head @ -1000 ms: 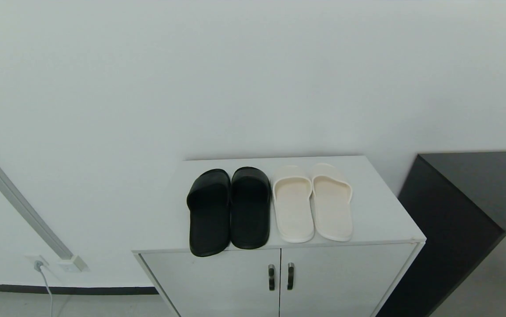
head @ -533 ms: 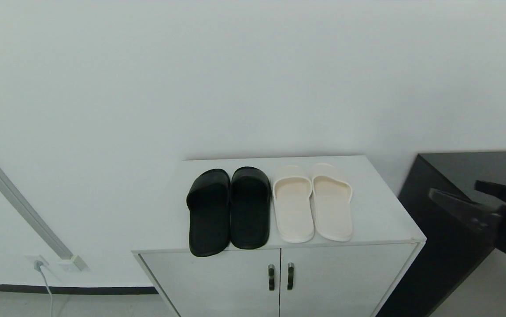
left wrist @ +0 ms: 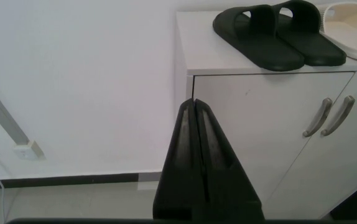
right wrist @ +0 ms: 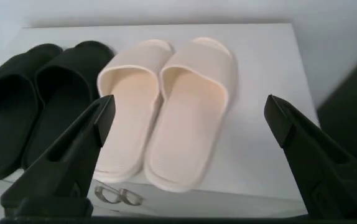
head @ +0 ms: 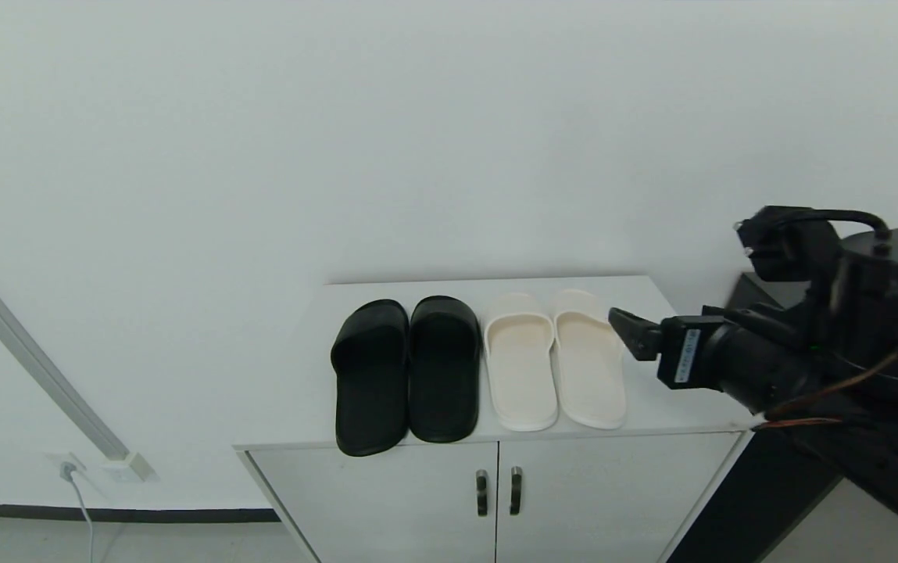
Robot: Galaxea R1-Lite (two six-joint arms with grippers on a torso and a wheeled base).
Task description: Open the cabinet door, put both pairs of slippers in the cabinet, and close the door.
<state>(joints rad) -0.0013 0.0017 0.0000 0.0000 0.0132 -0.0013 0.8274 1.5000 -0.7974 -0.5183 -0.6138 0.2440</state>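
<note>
In swings the right gripper (right wrist: 189,109) from the side, fingers spread wide, apparently hovering near the white slippers (head: 554,363) beside the black slippers (head: 406,375) atop the cabinet (head: 683,391), doors (head: 386,500) unopened, while the left gripper (left wrist: 194,107) waits low, fingers pressed together.

The white cabinet (head: 300,407) top carries black slippers (head: 406,371) beside cream slippers (head: 556,367).

1. Holds the right arm (head: 738,360) out level from the right, wrist above the right edge of the cabinet (head: 652,410) top.
2. Has the right gripper (right wrist: 190,106) spread wide, jaws well apart, pointing inward over the top.
3. Holds the left gripper (left wrist: 194,107) low, jaws pressed flat together, aimed at the cabinet's left front edge.
</note>
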